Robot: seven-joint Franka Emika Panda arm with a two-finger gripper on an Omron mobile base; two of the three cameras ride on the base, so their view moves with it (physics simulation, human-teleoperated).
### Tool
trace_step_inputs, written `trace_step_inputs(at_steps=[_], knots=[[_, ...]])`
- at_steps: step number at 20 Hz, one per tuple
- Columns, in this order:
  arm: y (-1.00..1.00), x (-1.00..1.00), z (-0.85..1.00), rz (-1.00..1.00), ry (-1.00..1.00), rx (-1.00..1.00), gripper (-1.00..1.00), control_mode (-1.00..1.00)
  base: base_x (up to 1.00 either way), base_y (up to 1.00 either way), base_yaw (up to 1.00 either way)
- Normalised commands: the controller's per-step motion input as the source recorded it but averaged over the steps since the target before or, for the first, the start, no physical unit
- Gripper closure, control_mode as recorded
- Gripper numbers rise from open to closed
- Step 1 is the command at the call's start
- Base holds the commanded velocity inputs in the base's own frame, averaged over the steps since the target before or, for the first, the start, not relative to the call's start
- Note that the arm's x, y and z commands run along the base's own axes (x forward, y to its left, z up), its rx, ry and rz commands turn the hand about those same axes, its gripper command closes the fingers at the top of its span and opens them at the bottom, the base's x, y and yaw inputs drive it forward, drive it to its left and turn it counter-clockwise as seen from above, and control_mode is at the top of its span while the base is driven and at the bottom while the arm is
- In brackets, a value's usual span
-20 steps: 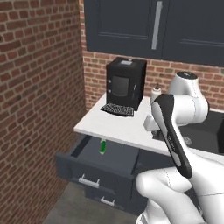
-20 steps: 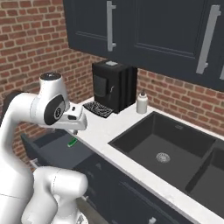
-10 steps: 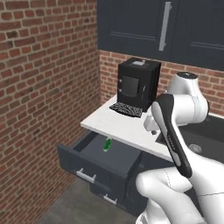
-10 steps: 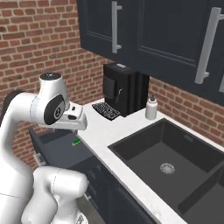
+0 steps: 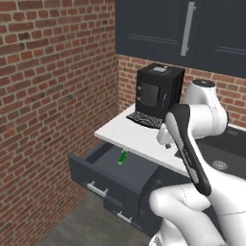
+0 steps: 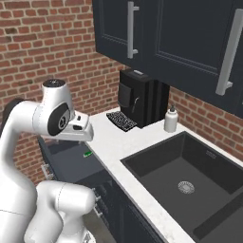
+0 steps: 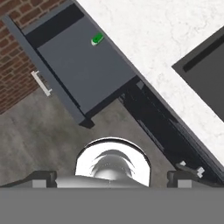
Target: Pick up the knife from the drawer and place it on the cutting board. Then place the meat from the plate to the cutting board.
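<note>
In the left base view, the drawer [image 5: 113, 170] is standing pulled out below the white table [image 5: 139, 137], its silver handle [image 5: 97, 190] facing the brick wall side. The knife [image 5: 122, 157] is lying inside it near the back, just under the table's edge, with the green handle showing and the blade too small to make out. A black coffee machine [image 5: 156, 93] is sitting on the table against the brick wall, with a dark grille [image 5: 144, 118] in front of it. The white arm [image 5: 192, 139] is rising at the right, covering part of the table. The end effector is hiding behind the arm here, so whether it is spread or pressed together cannot be told.

In the right base view, the arm [image 6: 52, 118] is bending over the table's left end, and the knife [image 6: 88, 154] is peeking out as a green speck just beneath the wrist, inside the drawer [image 6: 66, 161]. The coffee machine [image 6: 142, 97] is standing at the back, a white soap bottle [image 6: 170, 119] beside it, and a dark sink [image 6: 190, 180] is sitting in the table to the right.

In the hand view, the camera is looking down on the drawer [image 7: 83, 74], with the knife [image 7: 97, 39] lying near the table [image 7: 175, 52]. The fingertips are showing far apart at the lower left and right, so the end effector is spread.
</note>
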Motion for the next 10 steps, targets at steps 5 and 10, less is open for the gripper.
trace_step_inputs(at_steps=[5,10], knots=[[0.32,0.0,-0.39,-0.03,0.0,0.0,-1.0,-1.0,0.0,0.0,0.0],[0.53,0.0,-0.34,-0.21,0.0,0.0,-1.0,-1.0,0.0,0.0,0.0]])
